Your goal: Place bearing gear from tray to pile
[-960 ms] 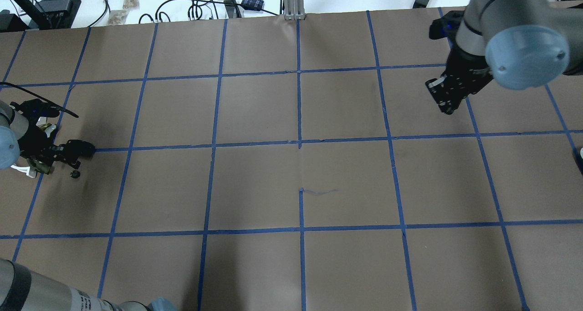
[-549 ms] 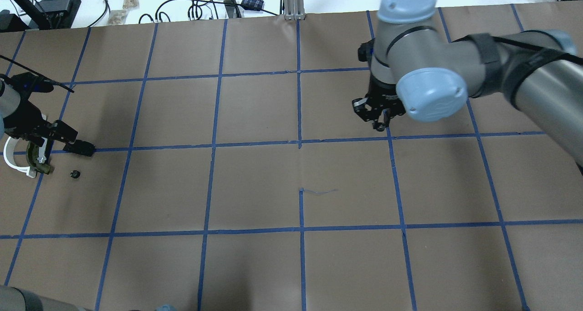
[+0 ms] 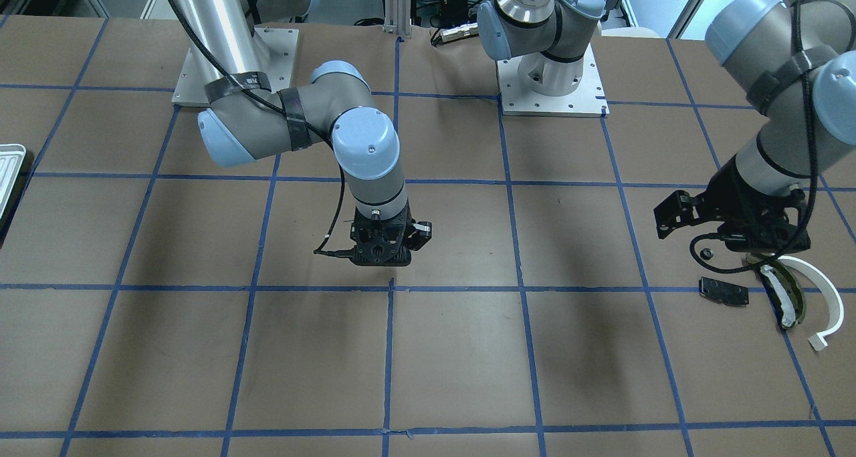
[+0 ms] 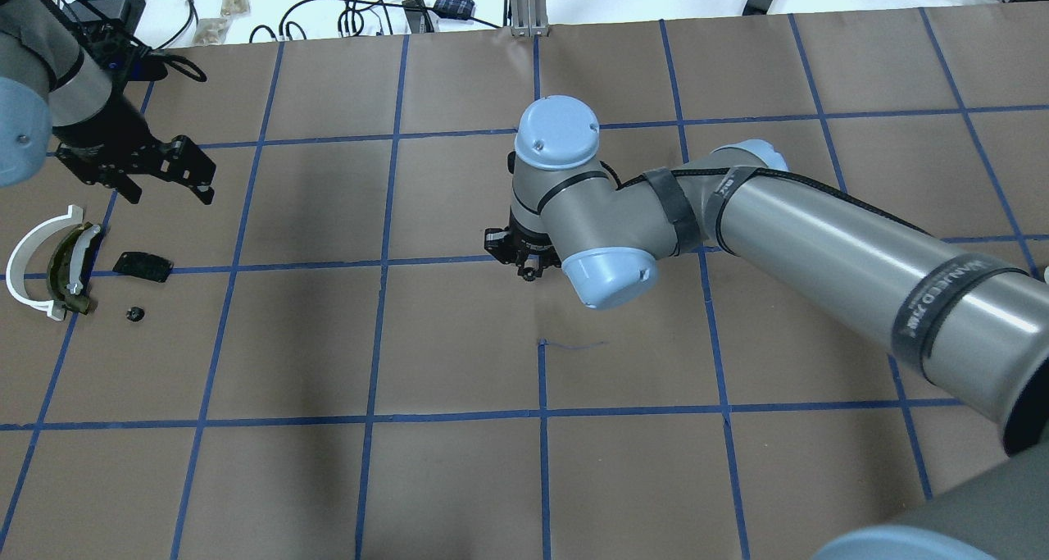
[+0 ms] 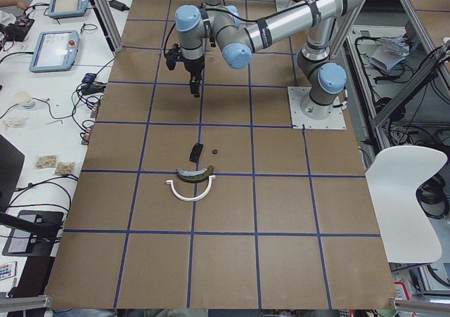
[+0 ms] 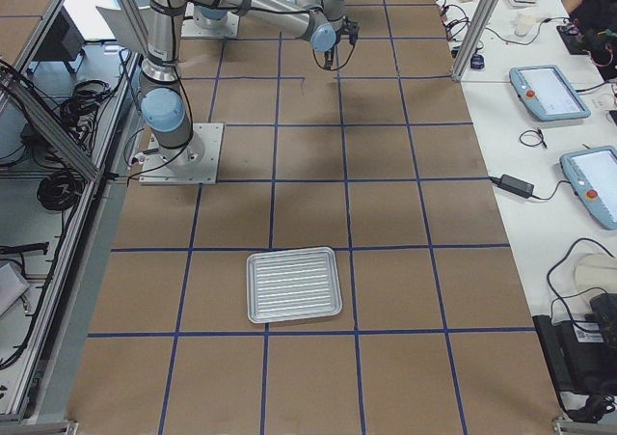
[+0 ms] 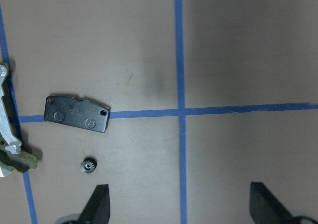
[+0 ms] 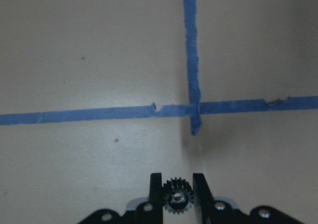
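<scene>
Bearing gear (image 8: 175,202) in right hand (image 8: 176,183) (mid-table)

Bright, even light falls from above; soft grey shadows spread on the table (image 4: 287,363) beneath me. My wrist views look slightly soft, corners dimmer.

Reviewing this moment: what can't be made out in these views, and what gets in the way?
1. Held gear: only the right wrist view shows it clearly, between the right gripper's fingers; overhead, it's just a small dark round thing at the fingertips.
2. Tray: cut off by the front-facing view's left edge.
3. Olive piece: cut off by the left wrist view's left edge.
4. Loose gear beside the black plate: a speck in exterior left, teeth unreadable there.
</scene>
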